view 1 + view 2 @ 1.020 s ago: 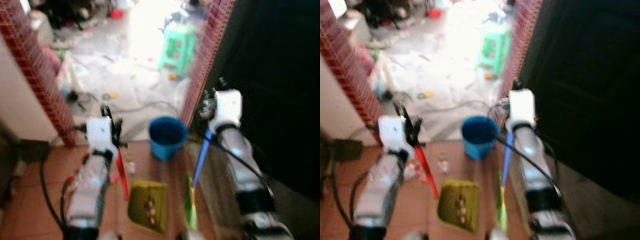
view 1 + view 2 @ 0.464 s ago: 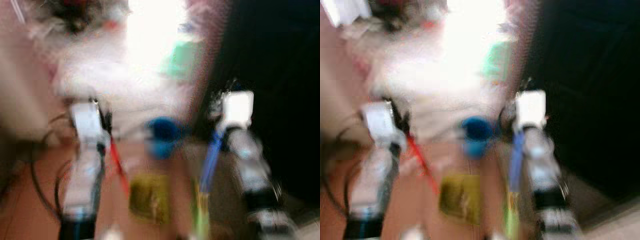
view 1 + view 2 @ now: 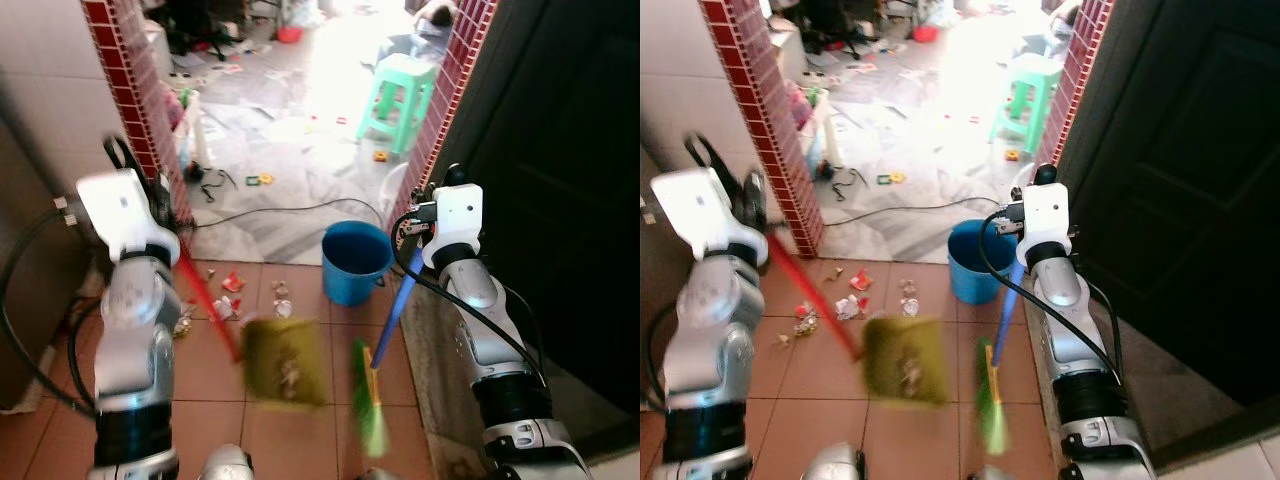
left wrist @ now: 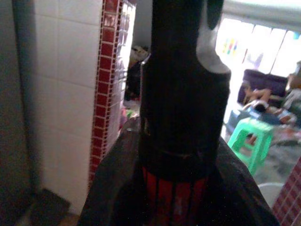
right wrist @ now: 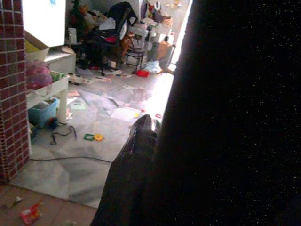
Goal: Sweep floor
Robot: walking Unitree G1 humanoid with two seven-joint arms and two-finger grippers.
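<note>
The robot stands on a terracotta tiled floor (image 3: 300, 440) at a doorway framed by red brick-tile pillars, with a tool in each arm. The left hand (image 3: 150, 215) is closed round the top of a red-handled, olive-yellow plastic dustpan (image 3: 285, 360), whose thin handle slopes down across the tiles to a pan hanging just above the floor with a few scraps already inside; the left wrist view shows the black fingers (image 4: 181, 117) clamped on the ribbed red grip. The right hand (image 3: 425, 215) is raised near the dark door, and the blue stick of a green-bristled broom (image 3: 368, 400) runs down from it, with its fingers closed on the stick. The broom head rests close beside the pan near the floor's right edge. Scattered paper and wrapper litter (image 3: 232, 285) lies on the tiles toward the left pillar, between the dustpan handle and a round blue plastic bucket (image 3: 355, 262) standing at the threshold. Both tools look light and stiff in the shaft, with the bristles soft and springy; high grips give long reach but little leverage, so the heads may wobble. The litter looks feather-light and likely to skitter away from a fast stroke.
</note>
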